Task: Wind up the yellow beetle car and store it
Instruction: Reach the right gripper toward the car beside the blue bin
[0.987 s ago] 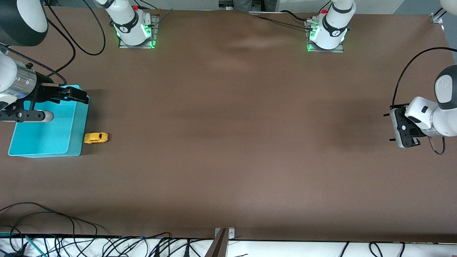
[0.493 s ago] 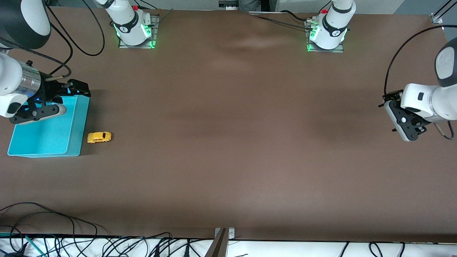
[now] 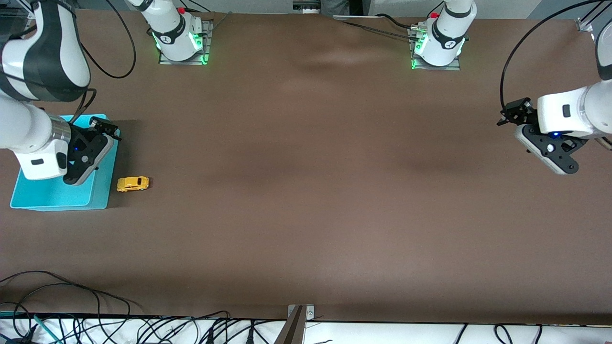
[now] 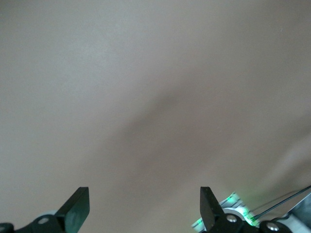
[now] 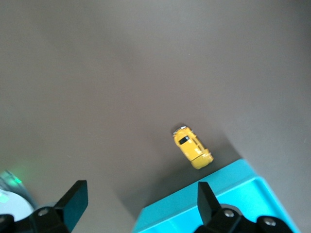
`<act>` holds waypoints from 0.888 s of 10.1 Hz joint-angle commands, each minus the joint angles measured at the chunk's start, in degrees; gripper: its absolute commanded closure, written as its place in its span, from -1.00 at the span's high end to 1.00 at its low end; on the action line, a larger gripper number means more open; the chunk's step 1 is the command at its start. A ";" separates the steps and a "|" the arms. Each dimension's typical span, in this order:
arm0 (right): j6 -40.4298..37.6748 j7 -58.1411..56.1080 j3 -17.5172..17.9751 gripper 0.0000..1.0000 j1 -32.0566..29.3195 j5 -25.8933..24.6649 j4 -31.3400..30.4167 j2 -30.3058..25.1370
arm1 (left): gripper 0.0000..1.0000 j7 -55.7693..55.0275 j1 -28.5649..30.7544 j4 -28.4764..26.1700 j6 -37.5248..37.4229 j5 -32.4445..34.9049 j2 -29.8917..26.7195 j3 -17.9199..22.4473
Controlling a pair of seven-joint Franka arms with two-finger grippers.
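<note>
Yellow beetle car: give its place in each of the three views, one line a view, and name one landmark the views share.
Front view: the yellow beetle car sits on the brown table beside the teal bin, at the right arm's end.
Left wrist view: not in it; only table, a cable and an arm's green-lit base show.
Right wrist view: the car lies just off the bin's corner.
Shared landmark: the teal bin, seen in the front and right wrist views.

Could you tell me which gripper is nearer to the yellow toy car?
The right gripper, open above the blue bin beside the car. The left gripper hangs open at the table's other end.
</note>
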 commanded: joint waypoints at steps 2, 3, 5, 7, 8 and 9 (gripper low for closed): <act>7.91 -17.65 -3.73 1.00 -0.57 -2.20 -4.13 4.00 | 1.00 -14.88 -13.78 -1.22 -0.67 -1.15 -5.03 10.88; 10.54 -21.09 -4.18 1.00 -0.57 -2.20 -4.74 5.58 | 1.00 -16.12 -15.49 -2.01 2.30 -1.23 -5.47 14.07; 18.61 -25.58 -5.23 1.00 -0.66 -2.20 -9.12 7.35 | 1.00 -17.44 -17.87 -12.24 15.52 -2.11 -10.37 18.48; 22.94 -26.83 -5.59 1.00 -1.53 -2.20 -10.37 10.68 | 1.00 -22.26 -19.53 -15.19 18.15 -2.11 -12.93 19.19; 26.79 -28.41 -5.59 1.00 -1.71 -1.86 -11.07 12.78 | 1.00 -28.12 -20.42 -17.29 18.15 -2.20 -14.60 20.15; 28.31 -28.59 -5.59 1.00 -1.89 -1.77 -12.64 13.59 | 1.00 -29.57 -20.34 -17.22 17.54 -2.20 -14.70 20.07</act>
